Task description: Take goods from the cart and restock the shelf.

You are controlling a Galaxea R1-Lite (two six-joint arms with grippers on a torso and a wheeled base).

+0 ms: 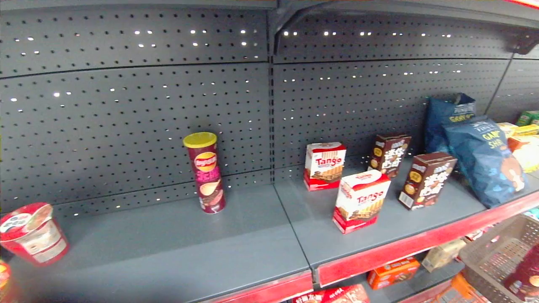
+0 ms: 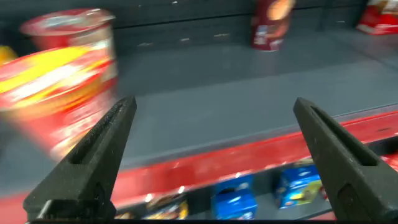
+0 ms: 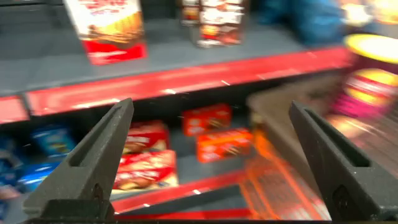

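1. On the grey metal shelf point(image 1: 177, 248), before its perforated back panel, a tall maroon crisp tube with a yellow lid point(image 1: 205, 172) is stood upright, well apart from the other stock.
2. Right of the tube, a white-and-red wafer box point(image 1: 324, 165) is stood near the back; a second wafer box point(image 1: 360, 200) is placed nearer the red front edge.
3. Further right, a brown carton point(image 1: 389, 154) and a second brown carton point(image 1: 425, 180) are stood upright, just beside two dark blue snack bags point(image 1: 484, 162).
4. A red-and-white noodle cup point(image 1: 33, 233) is set at the shelf's far left end.
5. A brownish perforated plastic cart basket point(image 1: 492, 252) is seen at lower right, below shelf level; a maroon crisp tube is standing inside.
6. The left gripper point(image 2: 214, 104) is held before the shelf's front edge, near the noodle cup, its fingers spread apart and empty.
7. The right gripper point(image 3: 211, 107) is held before the lower shelves, beside the basket, its fingers likewise spread and empty.
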